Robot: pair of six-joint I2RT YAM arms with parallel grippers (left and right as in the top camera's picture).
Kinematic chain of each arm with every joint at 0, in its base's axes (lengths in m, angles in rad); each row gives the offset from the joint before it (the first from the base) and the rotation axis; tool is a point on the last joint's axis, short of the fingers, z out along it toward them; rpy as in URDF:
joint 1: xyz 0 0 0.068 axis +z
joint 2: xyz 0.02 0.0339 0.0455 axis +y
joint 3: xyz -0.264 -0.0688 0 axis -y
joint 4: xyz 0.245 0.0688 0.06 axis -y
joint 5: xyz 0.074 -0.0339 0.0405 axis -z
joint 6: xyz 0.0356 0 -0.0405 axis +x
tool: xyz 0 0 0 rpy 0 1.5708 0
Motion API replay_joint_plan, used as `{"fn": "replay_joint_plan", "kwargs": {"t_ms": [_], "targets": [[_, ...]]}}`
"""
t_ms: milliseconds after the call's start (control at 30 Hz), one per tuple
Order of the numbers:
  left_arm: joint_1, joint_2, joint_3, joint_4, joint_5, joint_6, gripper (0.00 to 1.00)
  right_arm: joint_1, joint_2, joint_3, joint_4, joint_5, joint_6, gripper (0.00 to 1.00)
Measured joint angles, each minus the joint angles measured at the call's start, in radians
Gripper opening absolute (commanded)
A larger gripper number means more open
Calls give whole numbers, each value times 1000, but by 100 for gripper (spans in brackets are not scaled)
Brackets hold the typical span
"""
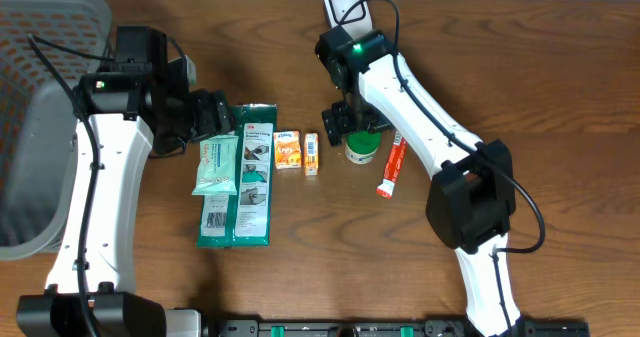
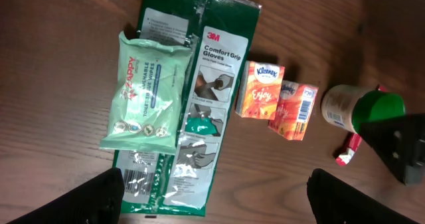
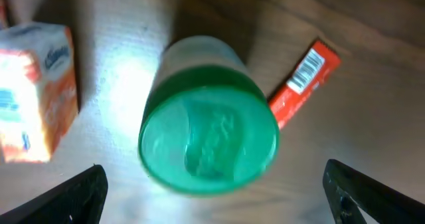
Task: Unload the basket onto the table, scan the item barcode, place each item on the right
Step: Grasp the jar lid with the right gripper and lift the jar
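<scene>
The right claw [image 3: 212, 184] is open wide with the jar [image 3: 209, 134] right under it, and if it shuts crooked it could knock the jar into the red tube [image 3: 302, 84] beside it

The left arm rises from the near edge and runs toward the far side, with its wrist turned inward toward the centre. The left gripper [image 1: 222, 117] points inward and down, and its fingers [image 2: 86, 197] are spread wide.

The right arm runs diagonally from the near edge to the far centre, bent at the elbow. The right gripper [image 1: 347, 125] points straight down, and its fingers [image 3: 66, 197] are spread wide.
</scene>
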Motion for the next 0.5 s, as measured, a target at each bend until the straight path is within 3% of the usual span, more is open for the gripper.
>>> {"fn": "replay_joint_plan", "kwargs": {"t_ms": [133, 300, 500], "targets": [[0, 0, 0, 1, 0, 0, 89, -5, -3, 150, -63, -38, 0, 99], [0, 0, 0, 1, 0, 0, 89, -17, -24, 186, -60, -69, 37, 99], [0, 0, 0, 1, 0, 0, 89, -16, -24, 177, -71, -72, 310, 99]]}}
